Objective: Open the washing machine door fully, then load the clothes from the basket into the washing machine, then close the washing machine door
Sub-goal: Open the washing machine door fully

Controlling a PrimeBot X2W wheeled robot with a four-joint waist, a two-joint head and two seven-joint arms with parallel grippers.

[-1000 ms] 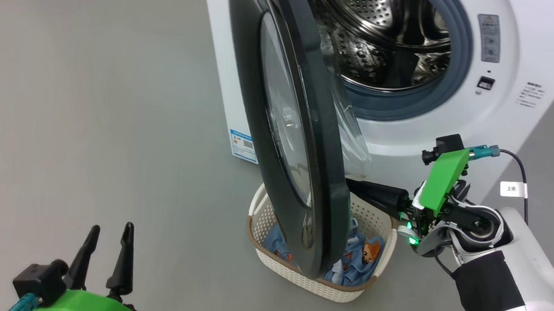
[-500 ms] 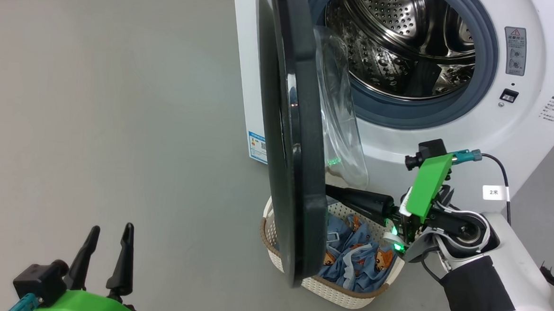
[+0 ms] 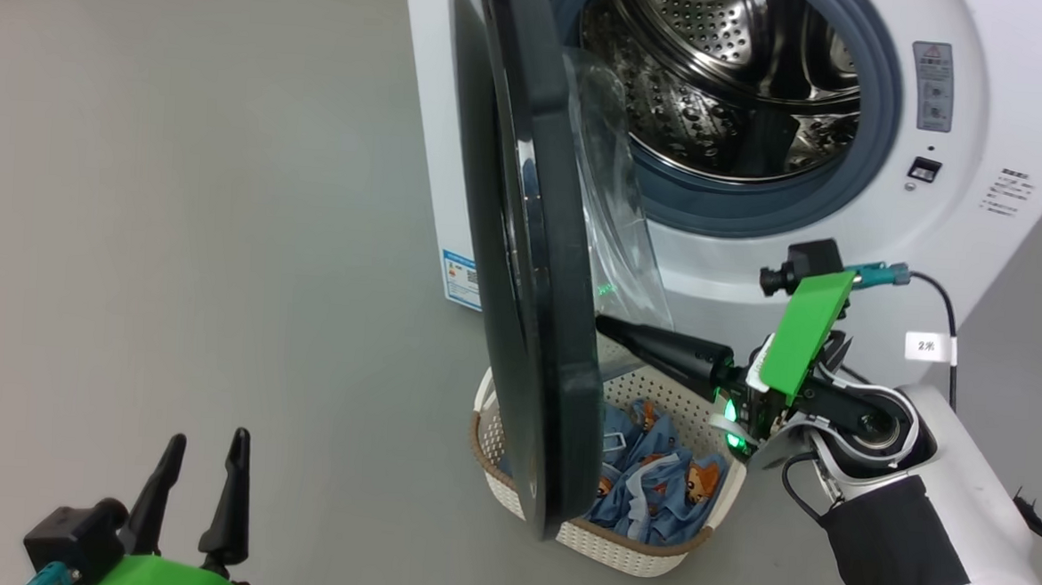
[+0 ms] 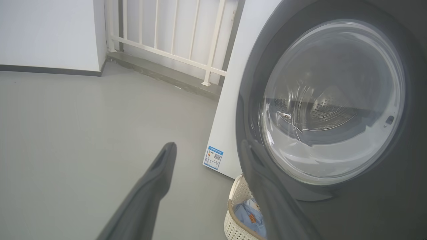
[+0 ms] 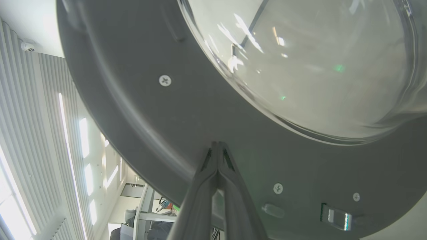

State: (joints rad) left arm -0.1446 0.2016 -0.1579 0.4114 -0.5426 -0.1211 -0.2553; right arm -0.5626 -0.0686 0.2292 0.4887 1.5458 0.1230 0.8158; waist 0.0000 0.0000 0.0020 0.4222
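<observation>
A: Starting big: has the washing machine (image 3: 736, 277) shifted at all?
B: No sign of that. Sits a little differently in the head view than a second ago, but down to the camera turning, not the washer.
A: And the washing machine door (image 3: 547, 312)?
B: Swung wider. A second ago, turned its glossy outer face this way and covered the left of the steel drum (image 3: 719, 80). Now seen nearly edge-on, leaving the drum mouth and grey gasket (image 3: 867, 159) exposed. Roughly square to the washer front, so judged only part-way open.
A: Pushed by what?
B: By the right gripper (image 3: 608, 326). Pressed together into one point, pinching nothing, tip against the door's dark grey inner rim (image 5: 133, 110), near the glass bowl (image 3: 614, 217). Stayed on that rim through the whole swing.
A: And the left gripper (image 3: 210, 438)?
B: Spread wide and empty, low at the near left, well apart from the door. Unchanged over the second.
A: The basket (image 3: 615, 547) and the clothes (image 3: 662, 492)?
B: On the floor (image 3: 179, 176) right before the washer, under the door's lower edge as seen from the head. Blue printed garments all inside, untouched. Showing more fully than a second ago, with less hidden behind the door.
A: Meaning for the task?
B: Still on the first step. Probably calls for more outward push until the door lies right back. Loading only afterwards; worth minding a brush between door edge and basket rim.
</observation>
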